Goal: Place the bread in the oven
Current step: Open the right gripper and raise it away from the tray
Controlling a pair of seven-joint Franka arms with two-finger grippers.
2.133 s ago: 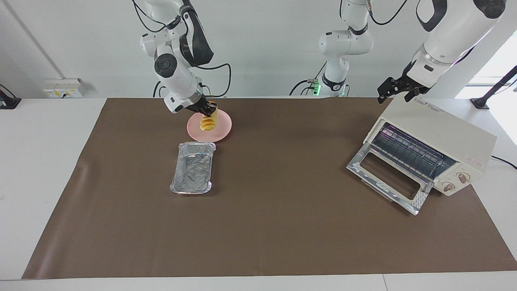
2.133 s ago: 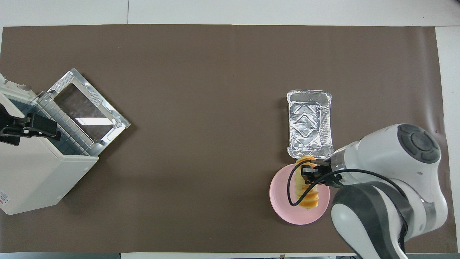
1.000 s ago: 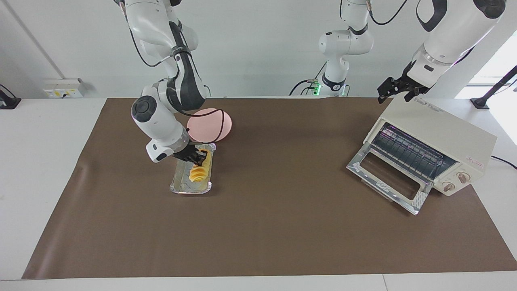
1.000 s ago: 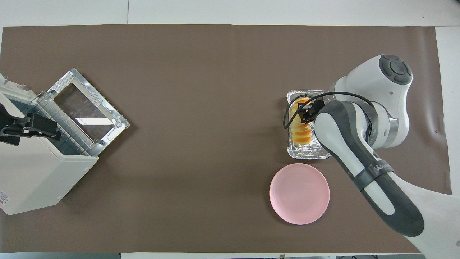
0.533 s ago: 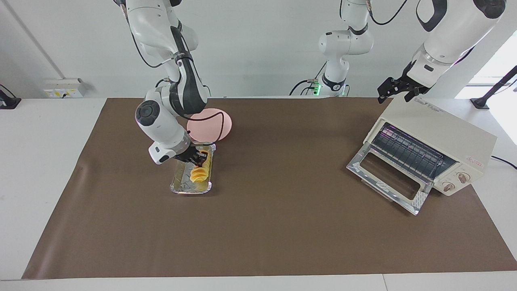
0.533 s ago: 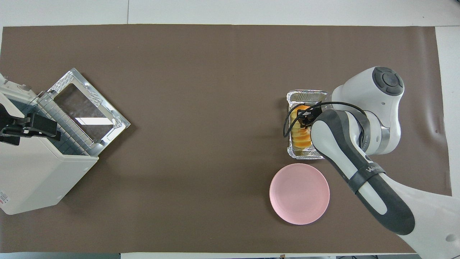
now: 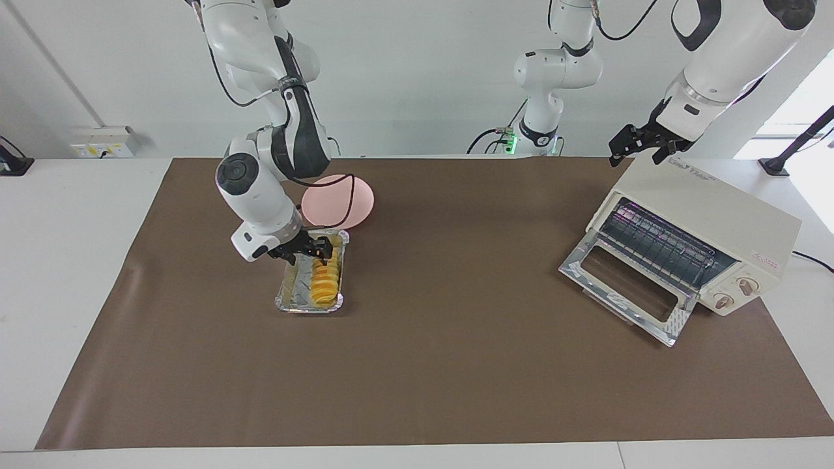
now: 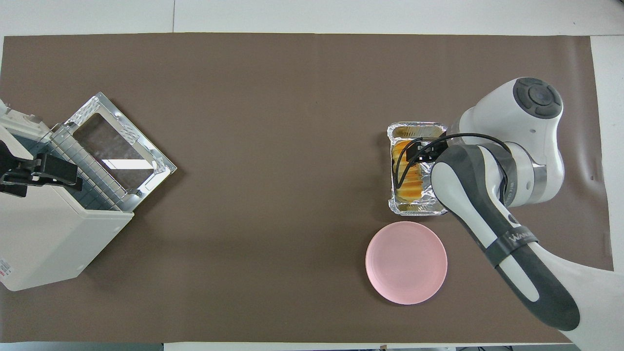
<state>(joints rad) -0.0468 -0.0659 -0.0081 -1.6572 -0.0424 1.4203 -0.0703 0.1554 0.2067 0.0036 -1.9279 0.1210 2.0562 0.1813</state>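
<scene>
Right gripper: arm bent down over foil tray, jaws apart above bread
Left gripper: spread wide over oven top

bread moved from pink plate into foil tray, right gripper fingers now parted

Bread lies lengthwise in the foil tray, at the right arm's end of the brown mat. Right gripper hangs over the tray's middle, fingers spread, just above the loaf. Pink plate sits just beside the tray, nearer the robots. Oven stands at the left arm's end, glass door dropped open, wire rack visible. Left gripper waits over the oven's top corner, fingers apart.
</scene>
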